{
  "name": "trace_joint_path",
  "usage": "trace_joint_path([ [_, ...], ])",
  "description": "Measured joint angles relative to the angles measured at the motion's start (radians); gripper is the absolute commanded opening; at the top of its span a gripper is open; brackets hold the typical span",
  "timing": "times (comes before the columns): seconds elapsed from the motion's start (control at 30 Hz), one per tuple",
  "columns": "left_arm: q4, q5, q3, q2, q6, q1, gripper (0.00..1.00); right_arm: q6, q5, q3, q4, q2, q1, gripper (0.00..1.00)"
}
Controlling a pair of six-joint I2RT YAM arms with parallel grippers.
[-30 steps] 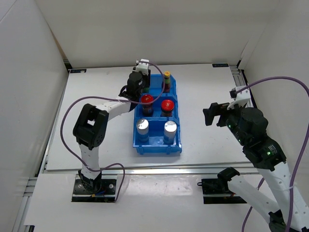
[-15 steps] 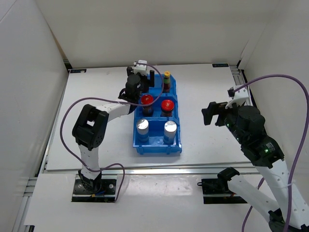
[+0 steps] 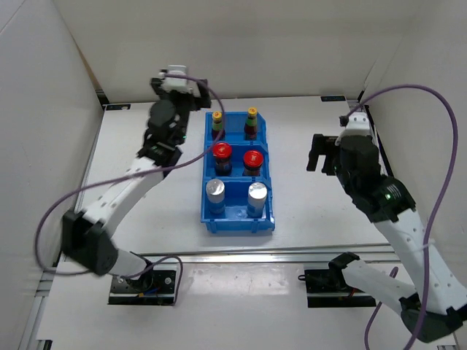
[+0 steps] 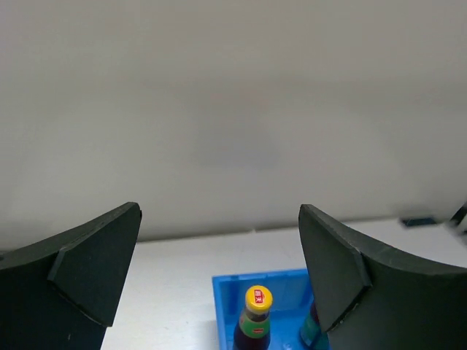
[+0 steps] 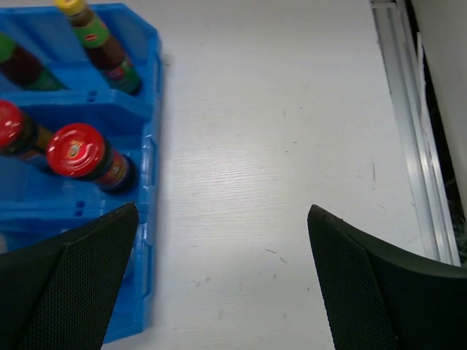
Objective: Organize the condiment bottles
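Overhead, we see six condiment bottles standing in the blue bin: two slim bottles at its 12 o'clock end, two red-lidded jars midway, two silver-capped shakers at 6 o'clock. The left wrist view catches just the upper part of one yellow-capped bottle; the right wrist view takes in only jars and slim bottles. The left gripper, raised at the bin's 11 o'clock, is spread and holds nothing. The right gripper, at 3 o'clock, gapes likewise over the table.

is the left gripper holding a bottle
No, the left gripper is open with nothing between its fingers; the slim bottle stands in the blue tray.
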Motion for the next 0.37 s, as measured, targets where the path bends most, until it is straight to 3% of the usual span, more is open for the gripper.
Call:
trace_joint_path([
  [0.2,-0.228,-0.07,-0.107,-0.47,0.0,0.004,1.0,0.03,0.028,0.077,-0.061,0.125,0.0,1.0],
  [0.37,-0.421,-0.191,-0.305,-0.691,-0.004,0.029,1.0,0.082,-0.004,0.042,-0.055,0.097,0.0,1.0],
])
